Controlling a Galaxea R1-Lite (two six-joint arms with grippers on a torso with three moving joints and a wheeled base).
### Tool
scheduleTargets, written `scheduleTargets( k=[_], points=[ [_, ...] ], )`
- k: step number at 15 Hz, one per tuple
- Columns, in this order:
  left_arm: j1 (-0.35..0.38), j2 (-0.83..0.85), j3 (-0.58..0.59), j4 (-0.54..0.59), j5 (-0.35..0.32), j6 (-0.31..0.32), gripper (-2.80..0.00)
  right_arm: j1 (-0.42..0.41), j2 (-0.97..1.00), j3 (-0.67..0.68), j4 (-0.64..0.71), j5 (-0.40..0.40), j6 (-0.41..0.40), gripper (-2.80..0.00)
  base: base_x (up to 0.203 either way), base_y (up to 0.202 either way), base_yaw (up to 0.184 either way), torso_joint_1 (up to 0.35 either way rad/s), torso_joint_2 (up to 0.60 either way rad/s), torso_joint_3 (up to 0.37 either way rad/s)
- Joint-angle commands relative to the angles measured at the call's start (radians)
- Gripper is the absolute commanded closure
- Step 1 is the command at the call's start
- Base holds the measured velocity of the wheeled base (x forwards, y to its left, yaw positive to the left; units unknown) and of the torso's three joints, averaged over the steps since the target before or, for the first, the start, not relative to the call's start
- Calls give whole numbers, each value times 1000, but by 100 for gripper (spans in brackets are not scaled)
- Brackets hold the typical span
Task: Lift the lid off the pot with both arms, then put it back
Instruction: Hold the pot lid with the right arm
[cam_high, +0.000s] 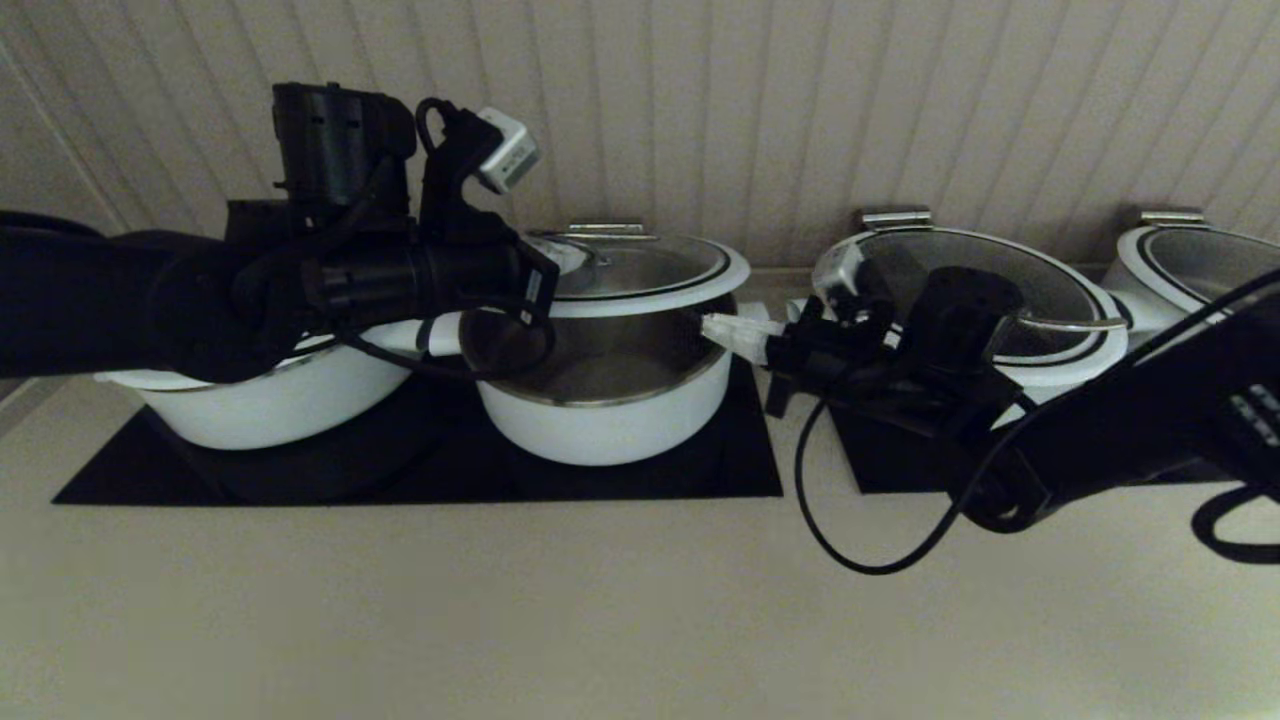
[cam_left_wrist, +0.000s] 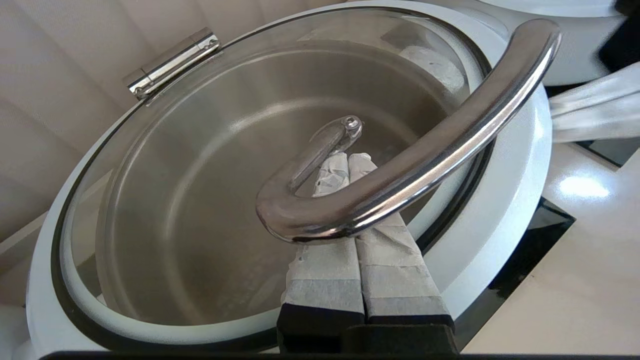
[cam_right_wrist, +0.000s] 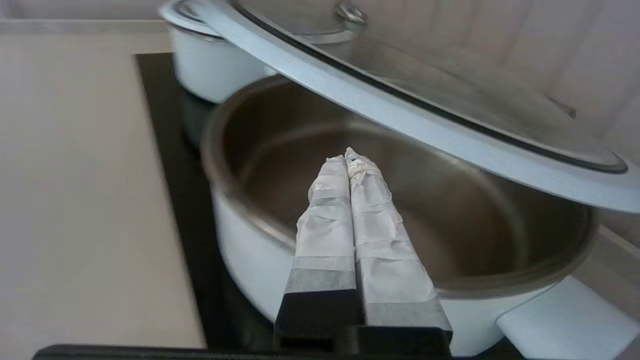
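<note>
Taped fingers (cam_left_wrist: 345, 240) of the left tool (cam_left_wrist: 347, 165), pressed together, hook under the lid's (cam_high: 650, 290) slick steel handle (cam_left_wrist: 415, 165), holding that heavy, breakable glass (grip looks loose) tilted above the pot (cam_high: 600, 400), while the right tool (cam_high: 735, 335), likewise closed, reaches over the pot's opening, clear of its rim.

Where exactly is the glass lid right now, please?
In the head view, the lid hangs raised above the open pot, left of centre, with the left gripper tucked under its steel handle.

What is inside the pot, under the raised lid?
The pot shows only bare steel inside; nothing lies in it. The lid hangs above it, the left pincer under its handle. The left arm covers the pot's left part.
</note>
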Motion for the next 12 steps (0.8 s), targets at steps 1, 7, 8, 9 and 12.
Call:
scheduleTargets(
  k=[1,7,8,9,12],
  points=[
    [0,-5,3,-2,0,-2,0,4,40,-18,-14,-30,-2,0,0,0,0,0,0,0],
    [29,-35,36,-2,-2,2,0,0,46,-53,-32,-35,-2,0,0,0,0,0,0,0],
    [38,-45,49,-2,-4,4,0,-1,55,-73,-33,-47,-2,0,0,0,0,0,0,0],
    [48,-54,64,-1,-6,4,0,-2,61,-91,-34,-66,-2,0,0,0,0,0,0,0],
    [82,-83,104,0,-8,7,0,-1,70,-109,-34,-76,-2,0,0,0,0,0,0,0]
  ],
)
